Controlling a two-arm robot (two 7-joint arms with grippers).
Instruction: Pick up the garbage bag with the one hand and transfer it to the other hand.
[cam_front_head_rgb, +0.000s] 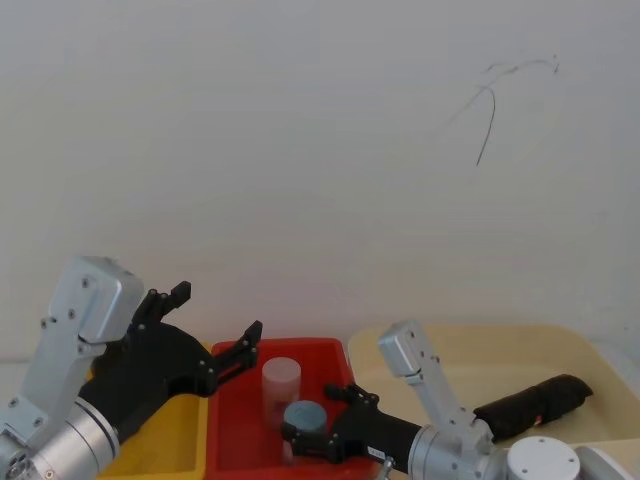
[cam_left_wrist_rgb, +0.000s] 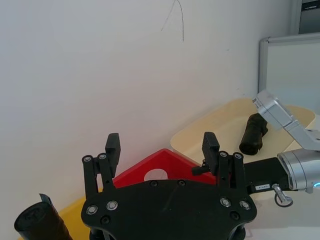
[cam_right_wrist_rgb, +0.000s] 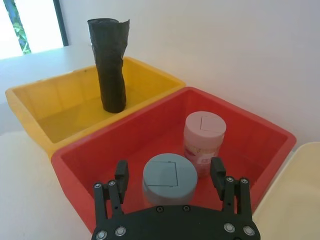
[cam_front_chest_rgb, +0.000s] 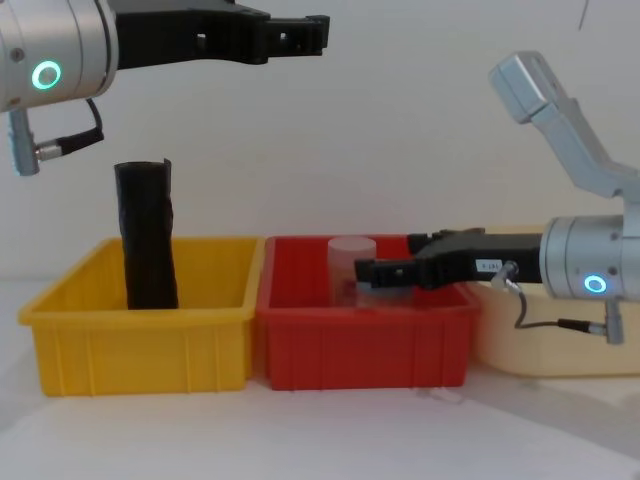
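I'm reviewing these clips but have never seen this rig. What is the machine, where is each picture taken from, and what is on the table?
It is a two-armed robot. One picture looks down from its head, one forward from its chest, one from each wrist. The left gripper hangs open, high above the bins, holding nothing. The right gripper is open over the red bin, by a grey-lidded jar and a pink jar. The garbage bag stands upright in the yellow bin. Another dark roll lies on a cream tray.
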